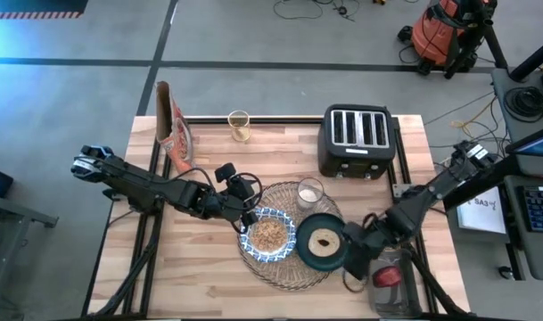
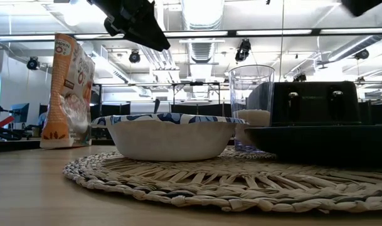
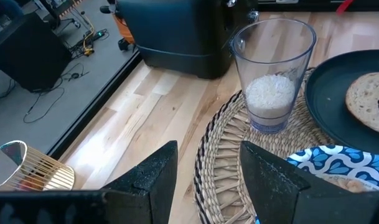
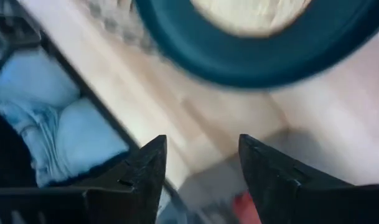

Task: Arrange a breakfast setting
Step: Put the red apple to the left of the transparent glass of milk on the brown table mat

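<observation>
A round woven straw placemat [image 1: 289, 267] lies at the table's front middle. On it rest a blue-and-white bowl [image 1: 268, 235] with cereal, a dark teal plate [image 1: 323, 243] with half a bagel, and a small clear glass [image 1: 310, 191] holding something white. My left gripper [image 1: 247, 220] is open and empty just left of the bowl, above the mat's edge; its wrist view shows the glass [image 3: 273, 74], the plate [image 3: 351, 93] and the bowl's rim [image 3: 329, 165]. My right gripper [image 1: 356, 254] is open and empty just right of the plate [image 4: 251, 50].
A black four-slot toaster [image 1: 357, 141] stands at the back right. An orange cereal bag [image 1: 173, 129] stands at the back left, and a second glass [image 1: 239, 126] stands at the back middle. A red-capped object [image 1: 387, 278] lies on the table near its front right corner.
</observation>
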